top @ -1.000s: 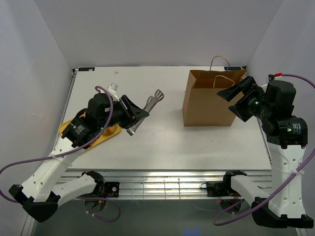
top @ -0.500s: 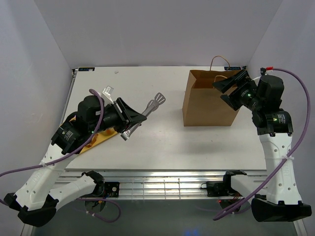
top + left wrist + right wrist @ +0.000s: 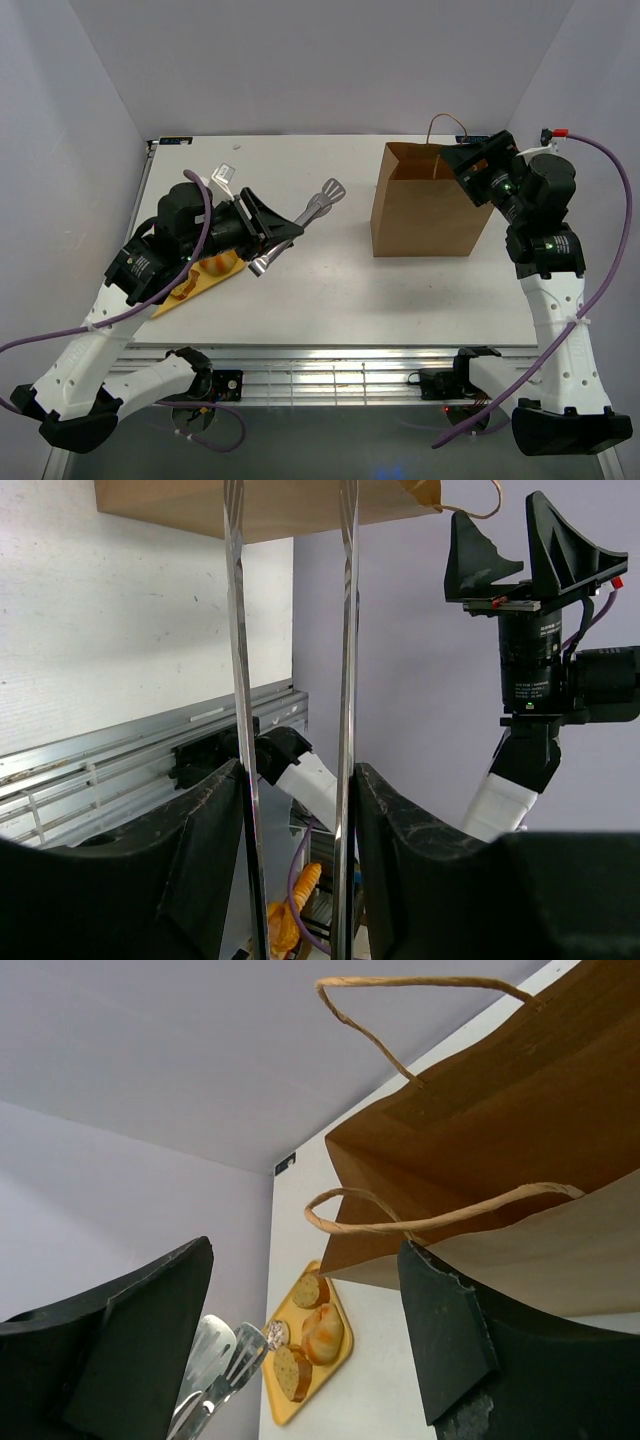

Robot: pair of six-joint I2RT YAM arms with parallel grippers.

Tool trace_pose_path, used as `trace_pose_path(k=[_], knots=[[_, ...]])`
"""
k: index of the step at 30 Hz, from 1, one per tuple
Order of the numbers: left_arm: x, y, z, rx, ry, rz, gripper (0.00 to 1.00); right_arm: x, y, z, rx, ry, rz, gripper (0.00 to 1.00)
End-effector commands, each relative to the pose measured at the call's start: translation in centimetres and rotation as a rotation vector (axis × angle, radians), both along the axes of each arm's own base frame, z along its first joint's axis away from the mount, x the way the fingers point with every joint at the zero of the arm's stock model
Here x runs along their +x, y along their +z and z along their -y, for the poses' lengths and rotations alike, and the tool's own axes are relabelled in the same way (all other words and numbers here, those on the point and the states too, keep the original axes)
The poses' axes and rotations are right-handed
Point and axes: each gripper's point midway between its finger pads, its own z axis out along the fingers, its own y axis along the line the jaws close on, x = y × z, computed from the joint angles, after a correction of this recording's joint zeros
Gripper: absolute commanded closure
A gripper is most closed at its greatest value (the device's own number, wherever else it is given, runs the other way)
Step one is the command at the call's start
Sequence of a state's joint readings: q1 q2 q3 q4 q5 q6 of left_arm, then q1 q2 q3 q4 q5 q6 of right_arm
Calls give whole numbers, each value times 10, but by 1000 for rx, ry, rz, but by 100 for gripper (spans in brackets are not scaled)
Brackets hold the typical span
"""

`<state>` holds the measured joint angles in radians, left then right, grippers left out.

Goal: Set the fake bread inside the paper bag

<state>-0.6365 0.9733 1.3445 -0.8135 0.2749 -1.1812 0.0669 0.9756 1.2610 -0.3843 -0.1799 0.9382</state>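
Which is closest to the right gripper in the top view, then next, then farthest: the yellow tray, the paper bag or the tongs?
1. paper bag, on the right, just beside the right gripper.
2. tongs, near the middle.
3. yellow tray, far left side.

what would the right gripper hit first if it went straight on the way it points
Most likely the paper bag, at its near handle, then its open top; depth is hard to judge.

Brown paper bag [image 3: 420, 212], golden-brown fake bread [image 3: 322, 1332], yellow tray [image 3: 283, 1412], silver tongs [image 3: 318, 207], white table [image 3: 330, 290]
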Motion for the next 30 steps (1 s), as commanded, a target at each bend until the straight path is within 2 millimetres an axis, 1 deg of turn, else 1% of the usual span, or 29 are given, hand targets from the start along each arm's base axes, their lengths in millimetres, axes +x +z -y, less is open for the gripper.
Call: trace_pose_path(k=[1, 3, 6, 8, 9, 12, 13, 14, 19, 21, 22, 23, 26, 30], knots=[[-2, 24, -1, -60, 7, 34, 44, 8, 28, 3, 29, -52, 125, 20], [-2, 23, 0, -62, 2, 31, 44, 12, 29, 4, 30, -74, 130, 21], [-4, 21, 0, -71, 1, 19, 44, 17, 26, 8, 55, -122, 98, 25], [-4, 21, -1, -79, 7, 23, 44, 19, 27, 6, 71, -123, 92, 29], [-5, 20, -2, -80, 11, 21, 44, 21, 27, 10, 81, -166, 89, 30], [-5, 20, -3, -79, 14, 19, 44, 24, 24, 7, 101, -197, 59, 35], [-5, 20, -4, -80, 16, 21, 44, 25, 22, 6, 100, -204, 47, 39], [-5, 20, -4, -80, 18, 20, 44, 27, 14, 5, 93, -214, 12, 40], [-6, 24, -6, -87, 28, 27, 44, 30, 18, 4, 119, -269, 20, 44], [-6, 24, -7, -89, 30, 26, 44, 34, 14, 5, 112, -307, -3, 47], [-7, 23, -7, -90, 33, 25, 44, 33, 18, 6, 116, -323, 0, 49], [-7, 23, -8, -91, 34, 24, 44, 35, 18, 7, 123, -339, -7, 51], [-8, 23, -9, -95, 39, 22, 44, 37, 18, 11, 114, -382, -3, 52], [-9, 23, -9, -99, 40, 22, 44, 42, 9, 14, 69, -402, -19, 52]])
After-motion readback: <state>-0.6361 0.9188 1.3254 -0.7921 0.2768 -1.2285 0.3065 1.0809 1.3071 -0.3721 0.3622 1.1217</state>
